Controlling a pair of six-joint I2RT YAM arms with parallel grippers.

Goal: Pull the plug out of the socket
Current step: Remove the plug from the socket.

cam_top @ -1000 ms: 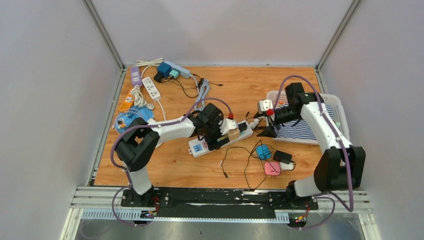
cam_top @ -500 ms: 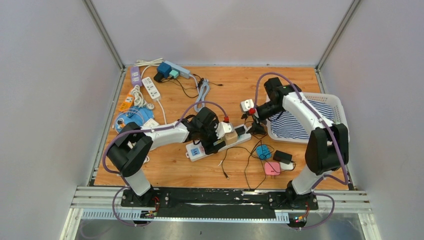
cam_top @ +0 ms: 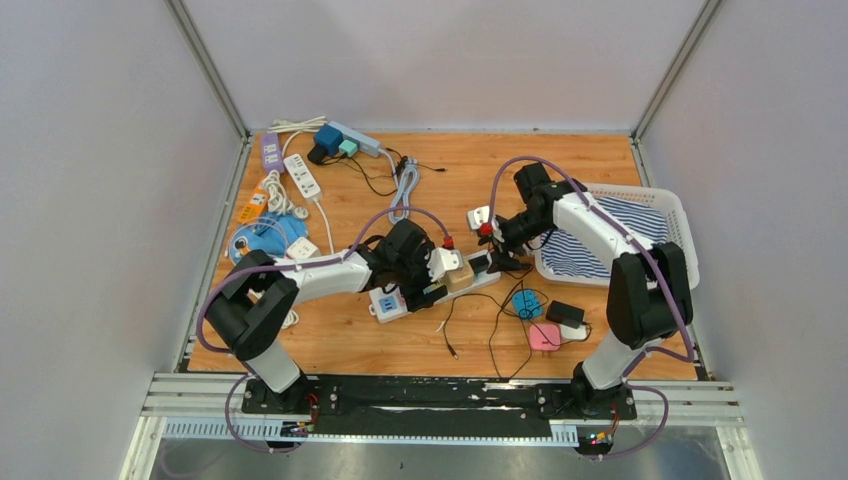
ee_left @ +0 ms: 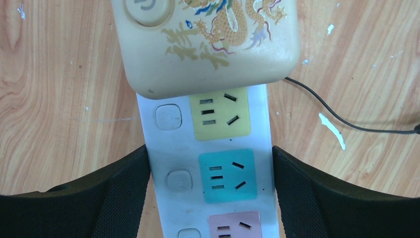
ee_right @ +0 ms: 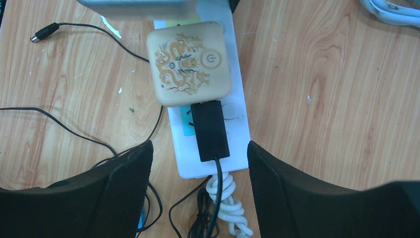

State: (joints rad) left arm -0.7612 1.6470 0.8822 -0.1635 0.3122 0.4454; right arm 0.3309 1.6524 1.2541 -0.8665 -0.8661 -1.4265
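— Where's the plug?
— The beige plug (ee_right: 188, 63) sits in the strip (ee_right: 238, 141), and a black plug (ee_right: 210, 130) is seated just beside it.
— Any writing?
— No words. It has a gold dragon print and a button with a power symbol.
— Grippers?
— The left gripper (ee_left: 210, 153) is clamped on the strip's sides. The right gripper (ee_right: 198, 146) has its fingers apart, straddling the black plug without touching it.

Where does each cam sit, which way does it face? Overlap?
Top external: above, behind the bases, facing down at the wooden table; left arm, right arm show.
Left wrist: angled down on the white power strip; left gripper hugs its sides.
Right wrist: down on the slim black plug; right gripper open, framing it.
Shared: beige dragon-print adapter, all three.
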